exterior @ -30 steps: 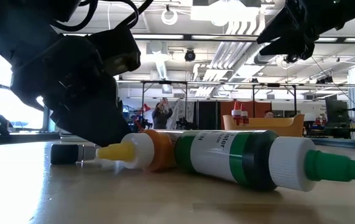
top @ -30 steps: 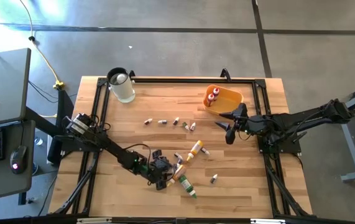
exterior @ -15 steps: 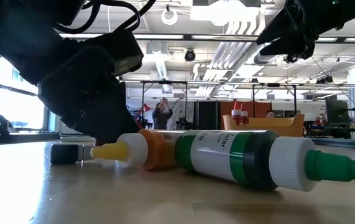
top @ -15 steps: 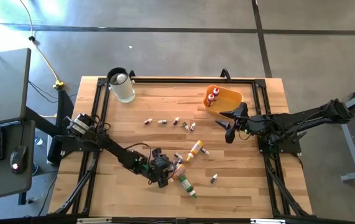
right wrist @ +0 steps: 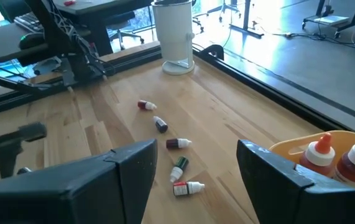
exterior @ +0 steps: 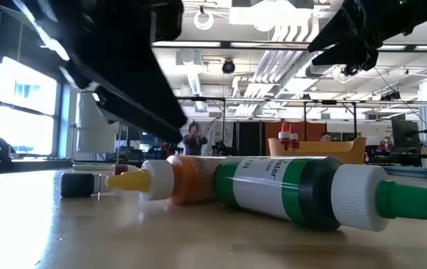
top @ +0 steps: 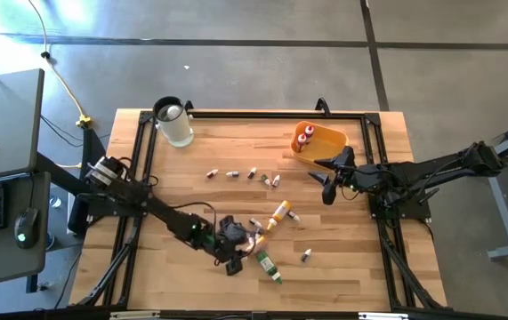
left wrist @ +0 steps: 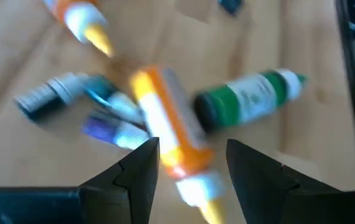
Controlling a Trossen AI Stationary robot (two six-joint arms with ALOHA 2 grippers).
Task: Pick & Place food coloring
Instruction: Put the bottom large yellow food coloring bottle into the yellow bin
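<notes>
Food coloring bottles lie on their sides in a cluster near the table's near middle: an orange bottle with a white cap and yellow tip, a green bottle, and blue and dark vials. A yellow bottle lies a little farther off. My left gripper is open above the orange bottle, one finger on either side of it, not touching. My right gripper is open and waits near the orange-yellow tray.
The tray at the far right holds two red bottles. A row of tiny vials lies mid-table, and one more vial to the near right. A white round canister stands at the far left corner. Black rails frame the table.
My left gripper has risen off the table, up and away from the orange bottle. The orange bottle has slid a little along the table and the green bottle beside it has shifted slightly; both still lie on their sides.
</notes>
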